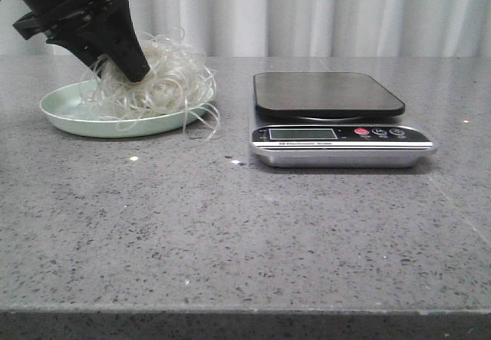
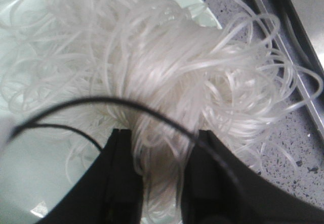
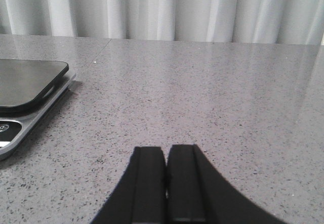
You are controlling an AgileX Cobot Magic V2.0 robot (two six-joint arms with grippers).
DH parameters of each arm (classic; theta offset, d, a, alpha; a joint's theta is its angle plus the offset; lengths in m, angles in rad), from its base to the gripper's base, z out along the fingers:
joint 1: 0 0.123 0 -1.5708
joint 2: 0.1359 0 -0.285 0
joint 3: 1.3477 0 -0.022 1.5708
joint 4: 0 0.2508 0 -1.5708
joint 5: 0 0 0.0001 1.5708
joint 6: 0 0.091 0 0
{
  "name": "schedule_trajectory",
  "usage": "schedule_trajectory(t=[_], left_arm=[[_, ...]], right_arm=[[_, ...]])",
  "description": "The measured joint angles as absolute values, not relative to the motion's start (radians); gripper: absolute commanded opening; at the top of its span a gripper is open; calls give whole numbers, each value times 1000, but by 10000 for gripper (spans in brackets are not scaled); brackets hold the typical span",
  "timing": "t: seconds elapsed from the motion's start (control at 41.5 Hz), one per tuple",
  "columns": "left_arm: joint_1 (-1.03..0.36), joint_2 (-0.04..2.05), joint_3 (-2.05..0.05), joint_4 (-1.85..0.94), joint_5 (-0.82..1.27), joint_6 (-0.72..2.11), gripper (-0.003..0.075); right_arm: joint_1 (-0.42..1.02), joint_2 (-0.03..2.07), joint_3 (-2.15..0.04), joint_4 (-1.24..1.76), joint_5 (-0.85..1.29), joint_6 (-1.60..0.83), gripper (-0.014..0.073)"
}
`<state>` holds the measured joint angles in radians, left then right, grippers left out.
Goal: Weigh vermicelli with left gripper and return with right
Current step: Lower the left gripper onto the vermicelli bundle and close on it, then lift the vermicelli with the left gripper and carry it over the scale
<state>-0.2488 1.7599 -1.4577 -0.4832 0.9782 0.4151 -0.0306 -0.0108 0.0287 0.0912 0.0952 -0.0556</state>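
Reaching down from the upper left of the front view, the left arm slants toward the plate, its black gripper tilted so the tip points down and to the right, buried in the top of the vermicelli. In the left wrist view the two black fingers stand on either side of a thick bundle of strands, which runs down between them; they are clamped on that bundle, with noodles filling the gap between them. A thin black cable arcs across that view in front of the noodles.

The vermicelli sits in a fluffy heap on the pale green plate at the left of the table, with a few loose loops hanging over the plate's right rim and onto the stone surface. In the left wrist view some strands trail off the plate toward the scale's metal edge.

The scale stands to the right of the plate, near it but apart, its dark platform bare. Its display and a red button face the front.

The right gripper shows only in its own wrist view, held low over bare table to the right of the scale, pointing forward toward the curtain. Its two fingers are pressed together with only a thin seam between them, gripping nothing.
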Motion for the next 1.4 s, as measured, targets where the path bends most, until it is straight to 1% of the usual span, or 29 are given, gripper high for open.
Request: schedule_trajectory(t=[0.289,0.602,0.747,0.94,1.012,1.205,1.398], left_arm=[[-249,1747,-1458,-480,941,417,146],[-249,1642,-1480,-468,910,417,146],[-249,1609,-1530,-554,910,422,146],[-257,1599,-1575,-800,904,546,146],[-283,1599,-1580,-855,888,582,146],[-395,1606,-1580,-878,856,625,146],[-518,1674,-1580,-882,816,645,146]], right_arm=[[-31,-11,29,91,95,-56,151],[-31,-11,29,91,95,-56,151],[-31,-11,29,91,95,-56,151],[-31,-11,29,91,95,-56,151],[-31,-11,29,91,95,-56,151],[-31,-11,29,91,95,-56,151],[-31,-11,29,91,95,-56,151]])
